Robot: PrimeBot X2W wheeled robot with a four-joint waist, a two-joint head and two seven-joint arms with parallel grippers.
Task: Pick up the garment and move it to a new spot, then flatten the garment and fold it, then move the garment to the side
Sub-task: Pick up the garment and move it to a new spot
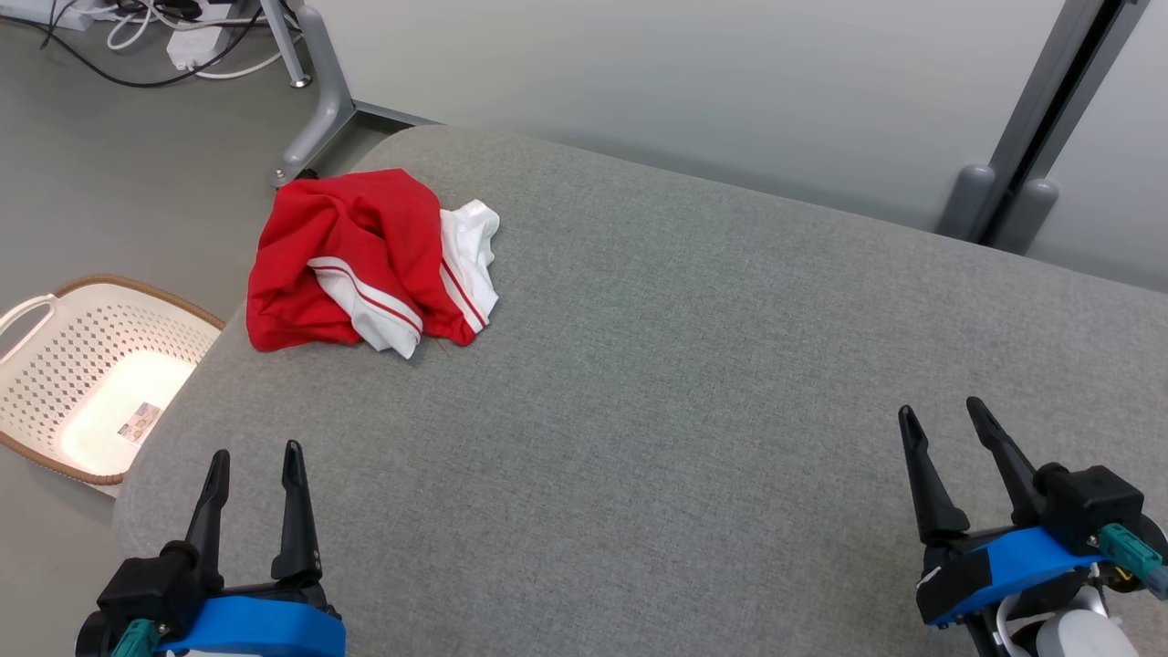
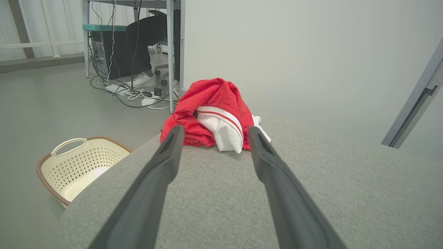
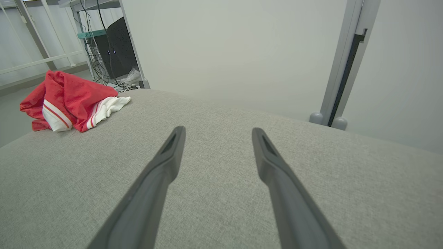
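Observation:
A crumpled red garment (image 1: 351, 246) with white panels and red stripes lies bunched near the far left corner of the grey padded table (image 1: 693, 365). My left gripper (image 1: 255, 456) stands open at the near left, well short of the garment, with nothing between its fingers. In the left wrist view the garment (image 2: 211, 103) sits straight ahead, beyond the left gripper (image 2: 215, 132). Far off at the near right, my right gripper (image 1: 942, 411) is open and empty. The right wrist view has the garment (image 3: 69, 97) at far left and the right gripper (image 3: 217, 133) over bare cloth.
A cream perforated laundry basket (image 1: 82, 365) stands on the floor left of the table. Cables and a power strip (image 1: 196, 46) lie on the floor beyond, by a grey table leg (image 1: 319, 109). A wall runs behind the table.

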